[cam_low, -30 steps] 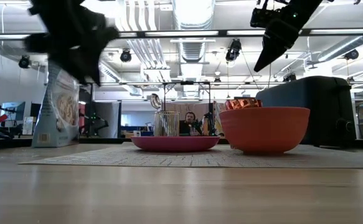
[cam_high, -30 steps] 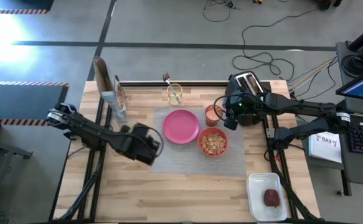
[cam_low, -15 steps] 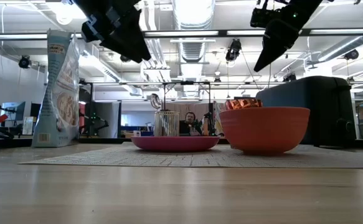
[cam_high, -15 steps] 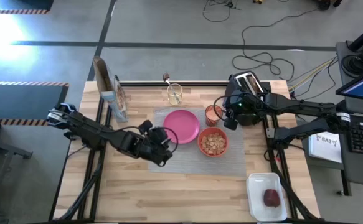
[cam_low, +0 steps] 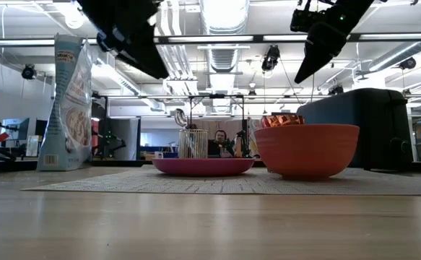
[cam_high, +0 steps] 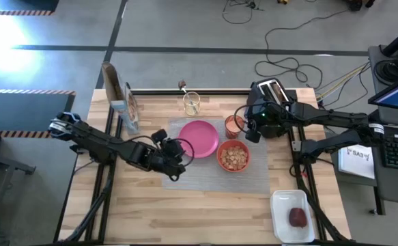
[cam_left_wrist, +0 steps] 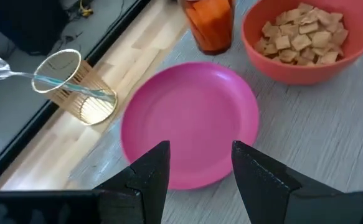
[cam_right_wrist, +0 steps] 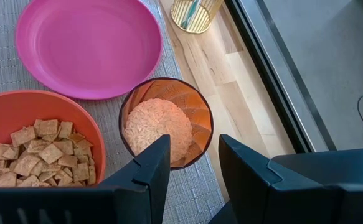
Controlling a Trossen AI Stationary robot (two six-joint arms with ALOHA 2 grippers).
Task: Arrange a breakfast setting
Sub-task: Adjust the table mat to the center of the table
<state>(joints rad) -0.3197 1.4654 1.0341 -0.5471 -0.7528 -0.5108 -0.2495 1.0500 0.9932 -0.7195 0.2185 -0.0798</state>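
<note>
**Left tool over the plate edge, right tool above the cup**

We see the left tool [cam_high: 175,156] hovering over the near-left part of the grey rectangular woven placemat [cam_high: 205,179], just beside the round pink plate [cam_left_wrist: 190,121]; its fingers stand partly apart and hold nothing. The right tool [cam_high: 252,130] hangs above the small orange-tinted cup [cam_right_wrist: 166,122], fingers also partly apart, empty. The cup is filled with something pale orange. The red-orange bowl [cam_high: 233,156] of cereal squares sits touching or just beside the plate, on the mat.

The metal spoon [cam_left_wrist: 19,73] stands in a clear ribbed glass [cam_high: 191,103] off the mat, towards the far edge of the wooden counter [cam_high: 151,212]. A small dark-red fruit [cam_high: 297,216] lies in a white rectangular tray [cam_high: 281,205], well apart.

Handling, as we judge it: plate is stiff, light, smooth, so pinch the rim. Spoon is thin and slippery, so grip the handle. Full cup spills if tilted, so take it by the wall and keep it upright.
</note>
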